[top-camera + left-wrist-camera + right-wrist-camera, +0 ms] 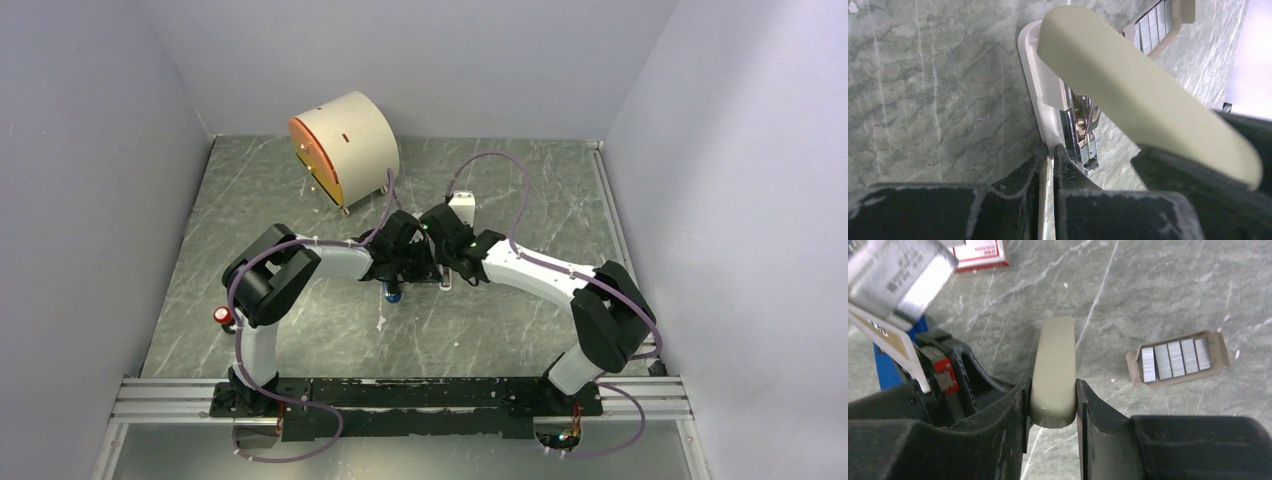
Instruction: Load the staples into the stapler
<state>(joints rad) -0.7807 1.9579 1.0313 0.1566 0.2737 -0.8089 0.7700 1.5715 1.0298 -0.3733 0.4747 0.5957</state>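
Nearest the bases, a red-capped object [222, 315] sits at about 8 o'clock on the table [330, 340], by the left arm's elbow. At the table's middle the two grippers meet. The left gripper [1048, 152] is pinched tight on the thin pale base plate of the grey-green stapler [1128, 85], whose top arm stands raised. The right gripper [1052, 390] clamps that arm's end between both fingers. A blue object peeks out at 6 o'clock of the left gripper, mostly hidden, so how it lies is unclear. The staples [1175, 357] lie as side-by-side strips in a cardboard tray [1215, 342], at 3 o'clock of the clamped arm and apart from it. Farthest, at 11 o'clock, stands a beige drum [360, 140] with an orange face.
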